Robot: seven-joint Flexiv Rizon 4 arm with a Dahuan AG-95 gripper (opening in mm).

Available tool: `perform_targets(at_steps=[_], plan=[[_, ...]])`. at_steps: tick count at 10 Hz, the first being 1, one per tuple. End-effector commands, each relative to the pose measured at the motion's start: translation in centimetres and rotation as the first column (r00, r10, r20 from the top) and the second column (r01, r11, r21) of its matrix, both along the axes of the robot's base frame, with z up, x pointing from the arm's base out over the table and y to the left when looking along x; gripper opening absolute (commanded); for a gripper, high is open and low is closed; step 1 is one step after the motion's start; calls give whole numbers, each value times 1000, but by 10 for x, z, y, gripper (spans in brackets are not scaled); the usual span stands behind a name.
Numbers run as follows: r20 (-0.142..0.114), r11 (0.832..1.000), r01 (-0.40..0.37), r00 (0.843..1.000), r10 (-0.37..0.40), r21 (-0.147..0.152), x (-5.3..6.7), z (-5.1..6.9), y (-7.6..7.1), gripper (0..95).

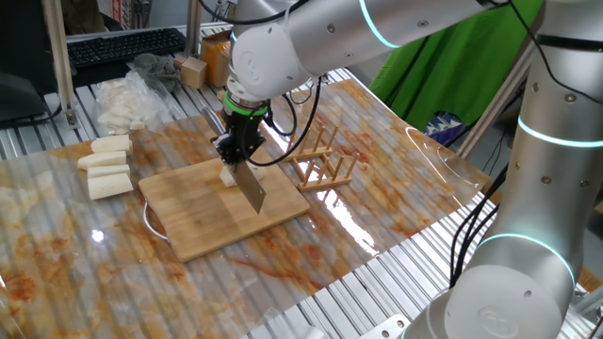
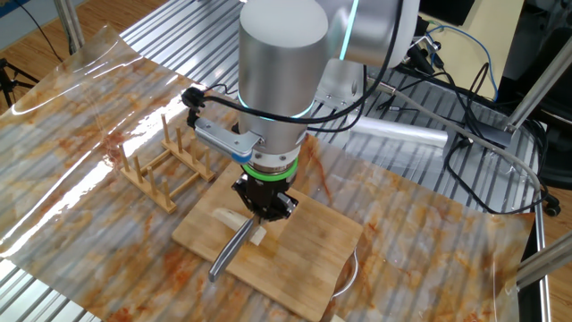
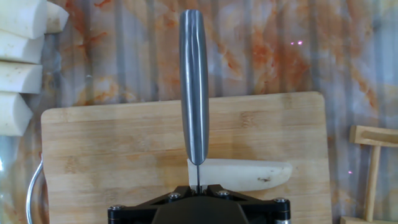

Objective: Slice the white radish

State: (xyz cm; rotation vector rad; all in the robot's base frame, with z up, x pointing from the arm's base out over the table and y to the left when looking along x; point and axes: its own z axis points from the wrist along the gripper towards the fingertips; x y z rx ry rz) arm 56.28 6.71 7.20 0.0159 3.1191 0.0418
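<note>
Directly beneath the hand [image 3: 198, 194], which is clamped tight on a knife [image 3: 194, 87], lies the white radish [image 3: 242, 173] on the cutting board [image 3: 124, 143]. The blade edge sits on the radish's blunt end, with the tapered end pointing away to one side. Beyond the board, several radish blocks [image 1: 105, 166] lie grouped on the desk [image 1: 57, 254], and a wooden rack [image 1: 322, 162] stands beside the board.
</note>
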Motion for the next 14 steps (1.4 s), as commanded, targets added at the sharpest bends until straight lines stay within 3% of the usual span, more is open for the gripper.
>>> perform_targets(at_steps=[1, 2, 3, 4, 5, 14], plan=[[6, 1000, 4, 1000, -4, 0, 4, -12, 4, 0], [9, 1000, 6, 1000, -6, -1, 7, -22, 8, 0], [9, 1000, 7, 1000, -7, -2, 8, -24, 9, 0], [-4, 1000, 2, 1000, -2, -22, 8, -24, 9, 0], [0, 1000, 5, 1000, -5, -19, 8, -24, 9, 0], [-11, 1000, -2, 1000, 2, -21, 1, -6, 3, 0]])
